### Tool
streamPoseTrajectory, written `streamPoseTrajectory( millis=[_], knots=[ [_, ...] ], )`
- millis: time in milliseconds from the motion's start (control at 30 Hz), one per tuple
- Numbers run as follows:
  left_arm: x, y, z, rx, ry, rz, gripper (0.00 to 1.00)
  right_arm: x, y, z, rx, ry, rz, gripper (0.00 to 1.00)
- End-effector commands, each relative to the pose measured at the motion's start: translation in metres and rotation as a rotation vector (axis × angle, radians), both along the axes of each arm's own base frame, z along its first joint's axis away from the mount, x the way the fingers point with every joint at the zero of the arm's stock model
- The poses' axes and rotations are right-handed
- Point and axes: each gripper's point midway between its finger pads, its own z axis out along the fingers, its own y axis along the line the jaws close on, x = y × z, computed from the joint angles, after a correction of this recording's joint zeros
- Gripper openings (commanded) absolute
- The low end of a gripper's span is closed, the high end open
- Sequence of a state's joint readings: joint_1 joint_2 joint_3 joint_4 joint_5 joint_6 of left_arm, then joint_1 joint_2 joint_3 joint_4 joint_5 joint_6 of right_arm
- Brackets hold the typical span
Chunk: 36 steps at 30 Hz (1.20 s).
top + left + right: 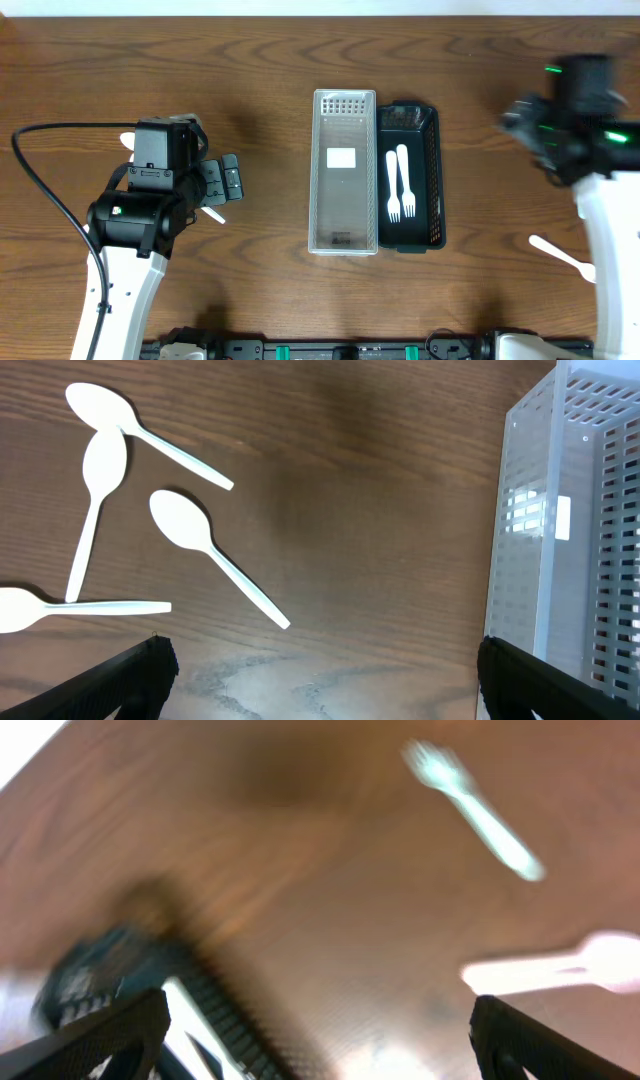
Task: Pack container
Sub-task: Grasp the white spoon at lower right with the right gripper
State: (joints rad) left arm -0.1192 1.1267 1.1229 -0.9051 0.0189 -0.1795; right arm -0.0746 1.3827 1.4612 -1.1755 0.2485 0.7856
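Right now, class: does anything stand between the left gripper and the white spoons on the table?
Nothing visible does. The open left gripper hovers over bare table. The spoons lie uncovered to one side, and the clear bin stands apart on the other.

overhead looks straight down on the whole tabletop (270,60). left wrist looks down from close, sharing the clear bin (570,530) at its right edge; right wrist is tilted and blurred.

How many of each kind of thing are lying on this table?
Baskets: 2, a clear basket and a black basket
Spoons: 5
Forks: 3, two inside the black basket
Total: 10
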Motion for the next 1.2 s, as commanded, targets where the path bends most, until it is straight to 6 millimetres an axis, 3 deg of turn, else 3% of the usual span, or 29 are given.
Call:
streamPoseTrajectory(
  millis=[0,67,133,300,467,833,1167],
  knots=[
    [0.004,0.003,0.01,0.013,-0.028,0.002,0.98,-0.034,-0.045,-0.019,0.13,-0.002,-0.502,0.99],
    [0.004,0.003,0.01,0.013,-0.028,0.002,0.98,-0.057,-0.058,-0.042,0.21,0.045,-0.69,0.99],
    [0.004,0.003,0.01,0.013,-0.027,0.002,0.98,-0.066,-0.064,-0.062,0.246,0.085,-0.742,0.99],
    [0.004,0.003,0.01,0.013,-0.027,0.002,0.98,-0.093,-0.074,-0.125,0.34,0.22,-0.863,0.88],
    [0.004,0.003,0.01,0.013,-0.026,0.002,0.98,-0.117,-0.091,-0.171,0.379,0.309,-0.926,0.93],
    [0.004,0.003,0.01,0.012,-0.027,0.002,0.98,-0.133,-0.116,-0.22,0.326,0.348,-0.871,0.98],
    [0.003,0.003,0.009,0.013,-0.022,0.003,0.98,-0.138,-0.117,-0.249,0.286,0.317,-0.842,0.97]
  ],
)
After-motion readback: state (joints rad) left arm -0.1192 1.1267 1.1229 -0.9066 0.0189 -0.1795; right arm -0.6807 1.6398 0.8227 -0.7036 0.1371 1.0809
